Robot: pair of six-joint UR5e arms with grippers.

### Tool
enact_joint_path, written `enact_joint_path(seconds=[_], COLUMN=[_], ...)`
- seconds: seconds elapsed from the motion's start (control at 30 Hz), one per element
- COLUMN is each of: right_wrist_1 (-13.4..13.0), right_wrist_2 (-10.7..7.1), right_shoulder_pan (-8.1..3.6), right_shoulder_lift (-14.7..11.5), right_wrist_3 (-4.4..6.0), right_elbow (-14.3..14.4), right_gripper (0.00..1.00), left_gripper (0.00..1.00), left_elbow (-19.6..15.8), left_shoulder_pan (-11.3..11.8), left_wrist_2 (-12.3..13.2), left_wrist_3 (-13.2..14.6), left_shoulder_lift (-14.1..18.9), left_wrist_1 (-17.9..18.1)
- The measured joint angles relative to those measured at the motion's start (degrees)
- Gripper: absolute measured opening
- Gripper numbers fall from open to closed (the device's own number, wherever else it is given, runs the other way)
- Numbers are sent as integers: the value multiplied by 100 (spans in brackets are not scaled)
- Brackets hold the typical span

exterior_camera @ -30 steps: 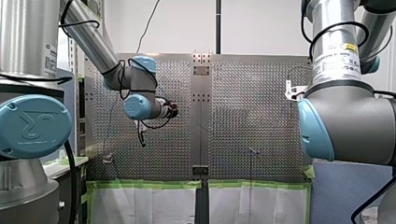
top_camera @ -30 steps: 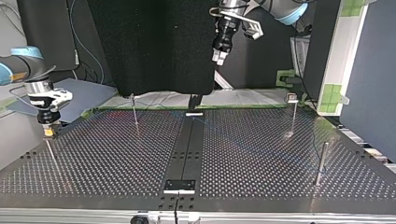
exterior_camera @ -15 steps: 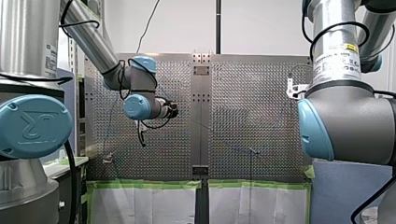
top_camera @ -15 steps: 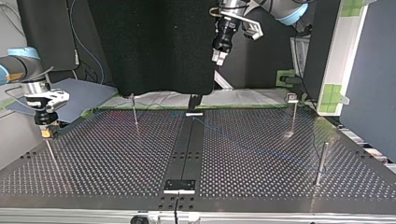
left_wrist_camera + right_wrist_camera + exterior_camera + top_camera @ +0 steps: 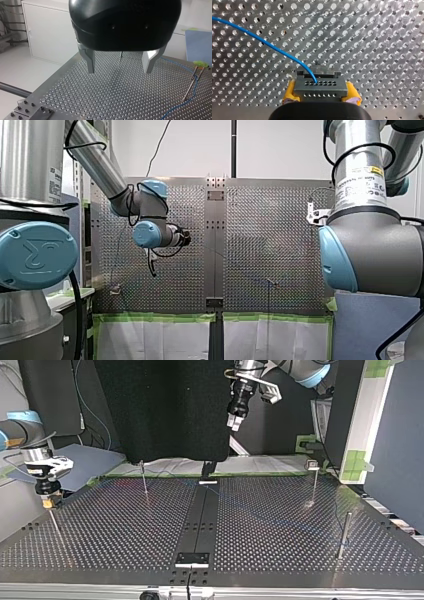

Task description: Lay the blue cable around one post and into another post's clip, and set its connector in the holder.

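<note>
Right jaws (yellow-padded) pinch the grey multi-hole connector [image 5: 319, 86] just above the perforated metal surface [image 5: 374, 37], at the top view's left. The thin blue cable [image 5: 269, 45] arcs away ahead of them. Left jaws hang spread, well apart from it.

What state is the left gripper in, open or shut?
Open. In the left wrist view, my left gripper has its metal fingers wide apart, holding nothing.
</note>
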Motion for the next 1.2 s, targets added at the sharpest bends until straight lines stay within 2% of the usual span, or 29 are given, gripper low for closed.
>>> enact_joint_path(seconds=[0.23, 0.93, 1.2], right_wrist_1=[-40, -35, -127], right_wrist_2=[32, 61, 104], right_shoulder_pan=[0, 49, 51], right_shoulder_lift=[10, 30, 49], right_wrist_3=[9, -49, 41], right_elbow=[1, 10, 9], right_gripper=[0, 0, 0], left_gripper=[93, 93, 93], left_elbow=[7, 4, 3], left_shoulder_pan=[2, 1, 1], left_wrist_2=[1, 5, 33], left_wrist_3=[0, 0, 0], left_shoulder_lift=[0, 0, 0], left_wrist_1=[0, -2, -8])
